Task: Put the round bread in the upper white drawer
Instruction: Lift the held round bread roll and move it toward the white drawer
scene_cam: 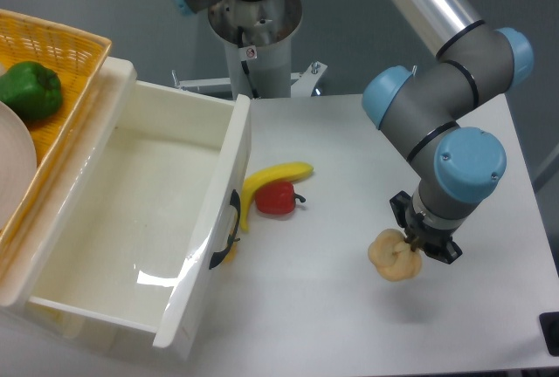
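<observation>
1. Near the right edge of the bench (349, 307), toward its front, the claw (417, 242) points down from the arm's blue-capped wrist (468, 166).
2. Its fingers are mostly hidden behind the wrist housing and the bread (395, 257), but they close on the top of the bread, so the claw is holding it.
3. That bread is pale tan, lumpy and round, hanging directly under the claw; it is lifted well above the bench, and a soft shadow lies beneath it.
4. Left of the claw, around the middle of the bench, lies a red pepper (277, 198) with its dark stem pointing right.
5. Touching the pepper's upper left side is a yellow banana (267, 183), curved, one end running down toward the drawer front.
6. Farther left, the white drawer (140, 211) stands pulled open over the left part of the bench, glossy inside, with nothing visible in it.
7. Its front panel (218, 229) faces the banana and pepper and bears a black-marked handle; the bread is well apart from it.
8. Behind the drawer, at the far left corner, a woven yellow basket (74, 45) holds a green pepper (30, 91) and the edge of a white plate (16, 167).
9. At the far edge of the bench stands the arm's grey base column (258, 41).
</observation>
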